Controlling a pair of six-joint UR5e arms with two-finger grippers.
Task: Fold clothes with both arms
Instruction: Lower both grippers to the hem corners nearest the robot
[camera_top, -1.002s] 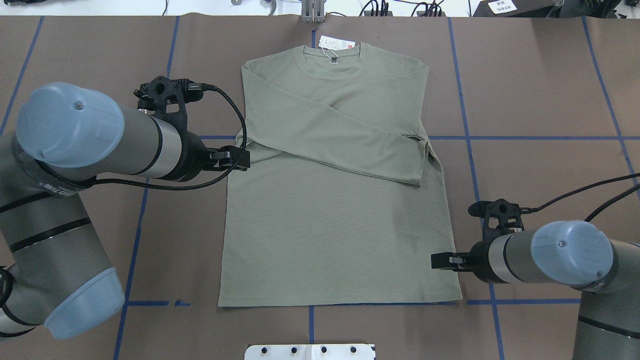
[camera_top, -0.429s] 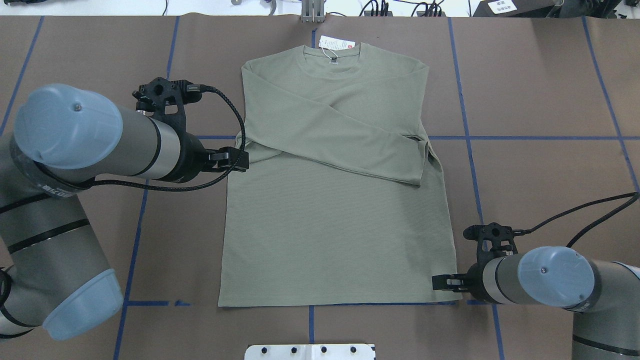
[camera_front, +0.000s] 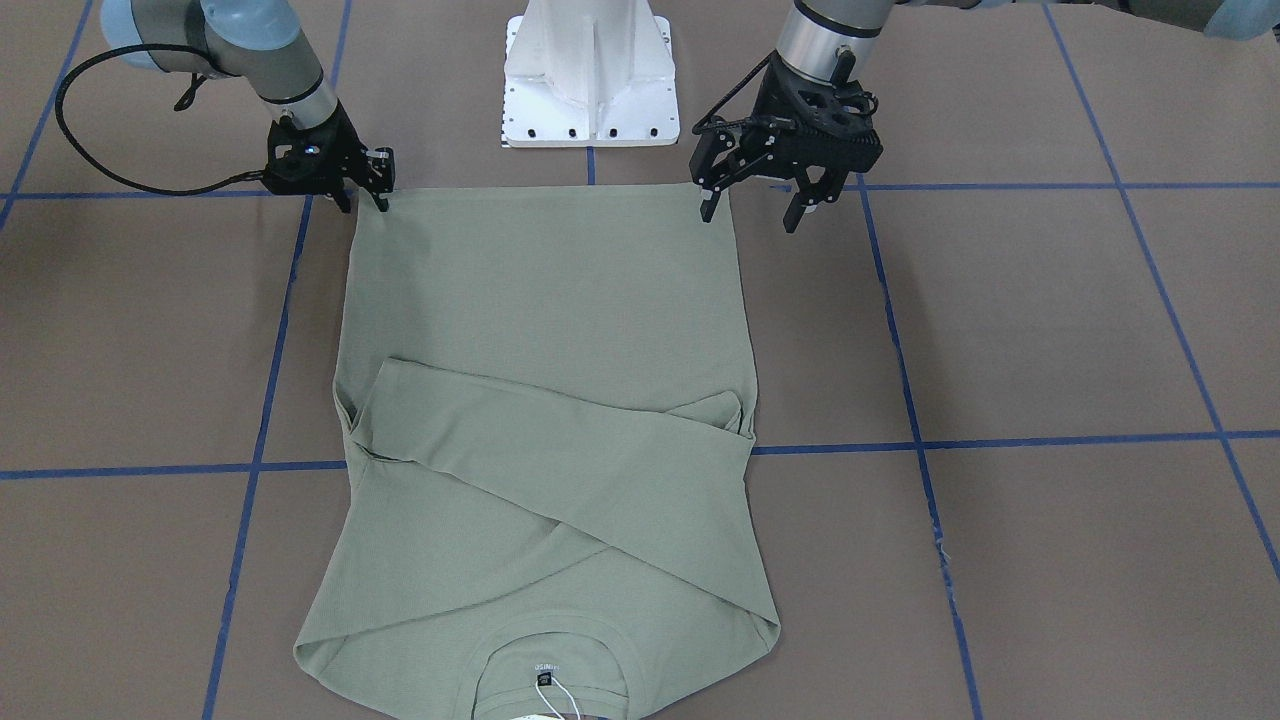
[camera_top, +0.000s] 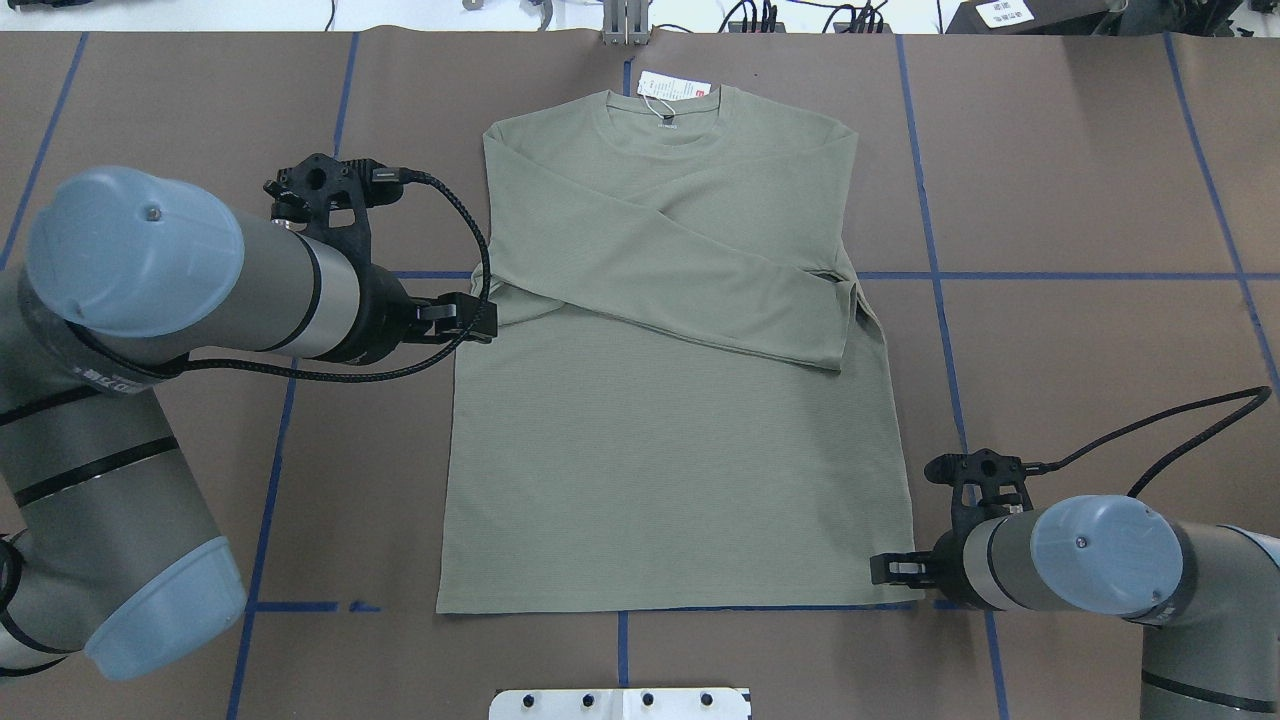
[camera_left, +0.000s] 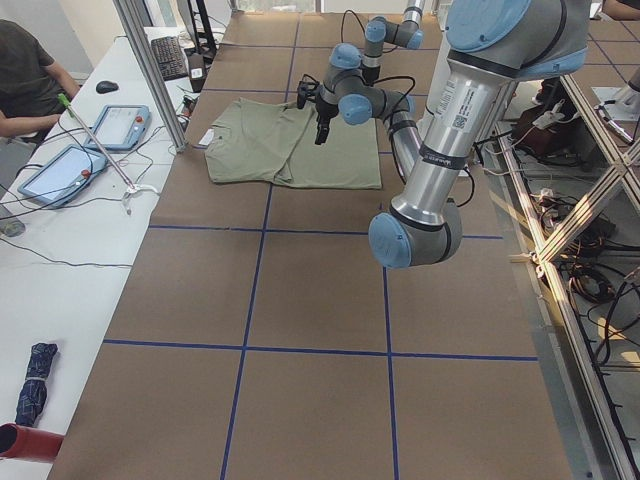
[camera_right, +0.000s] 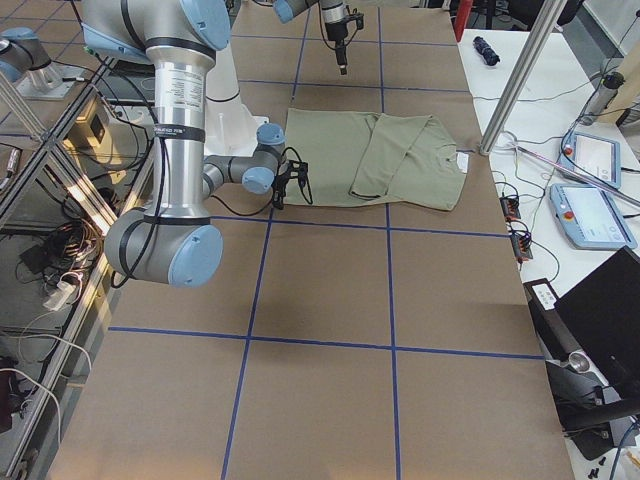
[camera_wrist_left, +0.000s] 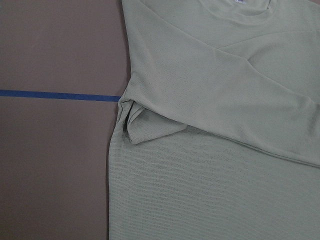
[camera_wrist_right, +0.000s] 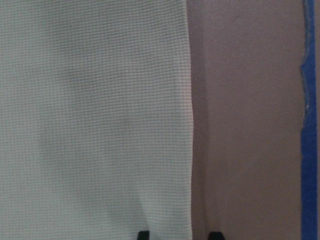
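Sage-green knit, long-sleeved shirt: one piece, lying flat at the middle of the table, hem toward the robot, ribbed collar at the far end. Both sleeves are folded in across the chest and cross each other. The upper one ends with its cuff at the shirt's right side edge. A small bunch of cloth sits at the left side edge where the other sleeve turns in, next to a blue tape line.

Hang tag: white, on a string, lying on the table just beyond the collar.

Table covering: brown paper, marked into squares with blue tape.

Right gripper: low at the near right corner of the shirt, just beside the hem. Fingers parted, holding nothing. In the right wrist view the two fingertips straddle the shirt's side edge, one over cloth, one over bare paper. Whether they touch the surface cannot be told.

Left gripper: raised well above the table, over the shirt's left side edge near the sleeve fold. Fingers spread wide, nothing between them.

Pedestal base: white metal, at the near edge of the table, in line with the shirt's middle.
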